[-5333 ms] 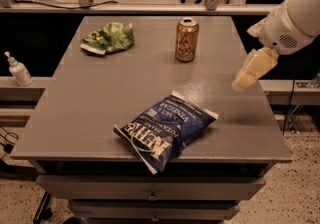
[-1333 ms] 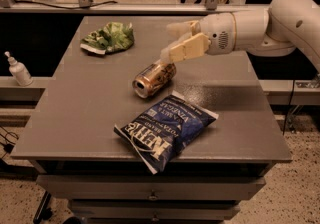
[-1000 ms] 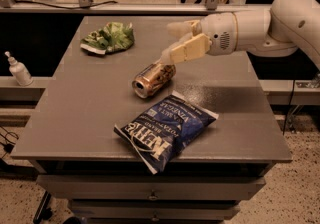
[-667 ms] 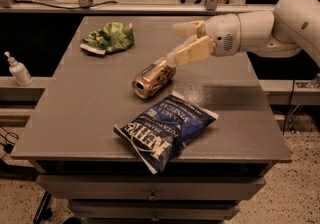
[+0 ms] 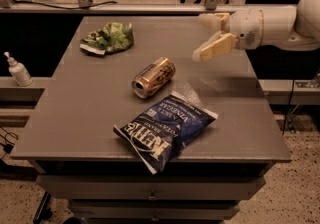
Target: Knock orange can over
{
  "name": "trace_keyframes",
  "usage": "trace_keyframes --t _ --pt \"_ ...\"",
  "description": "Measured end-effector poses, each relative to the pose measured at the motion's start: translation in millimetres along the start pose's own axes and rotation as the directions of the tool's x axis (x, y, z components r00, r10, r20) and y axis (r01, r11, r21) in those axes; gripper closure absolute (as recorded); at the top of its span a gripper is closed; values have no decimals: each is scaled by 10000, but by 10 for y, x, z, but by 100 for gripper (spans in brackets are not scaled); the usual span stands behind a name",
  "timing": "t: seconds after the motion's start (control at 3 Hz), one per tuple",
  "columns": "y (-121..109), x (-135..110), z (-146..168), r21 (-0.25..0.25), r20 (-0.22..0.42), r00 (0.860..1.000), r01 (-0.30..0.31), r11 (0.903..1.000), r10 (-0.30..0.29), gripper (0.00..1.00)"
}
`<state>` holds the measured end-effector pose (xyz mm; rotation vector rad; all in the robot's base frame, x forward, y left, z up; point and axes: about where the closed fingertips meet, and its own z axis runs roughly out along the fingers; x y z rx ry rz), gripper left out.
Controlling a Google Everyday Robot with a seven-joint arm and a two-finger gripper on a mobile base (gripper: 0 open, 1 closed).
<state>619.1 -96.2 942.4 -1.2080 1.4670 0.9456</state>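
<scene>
The orange can (image 5: pixel 154 77) lies on its side in the middle of the grey table (image 5: pixel 75 118), its silver top facing the front left. My gripper (image 5: pixel 207 35) hovers above the table to the right of the can and behind it, apart from it. Its two cream fingers (image 5: pixel 216 49) are spread open and hold nothing. The white arm reaches in from the right edge.
A blue chip bag (image 5: pixel 167 129) lies just in front of the can, near the table's front edge. A crumpled green bag (image 5: pixel 108 38) lies at the back left. A white pump bottle (image 5: pixel 18 69) stands on a shelf left of the table.
The can stood upright five seconds ago and now lies on its side. In the last second my gripper has drawn back to the right, away from the can, which has stayed still.
</scene>
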Motion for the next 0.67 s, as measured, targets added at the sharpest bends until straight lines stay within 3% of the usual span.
trace_keyframes --t 0.33,0.67 --pt "-279 -138 -358 516 -67 9939 1105 9925 -1103 0" --pt "-278 -138 -357 514 -66 9939 1105 9925 -1103 0"
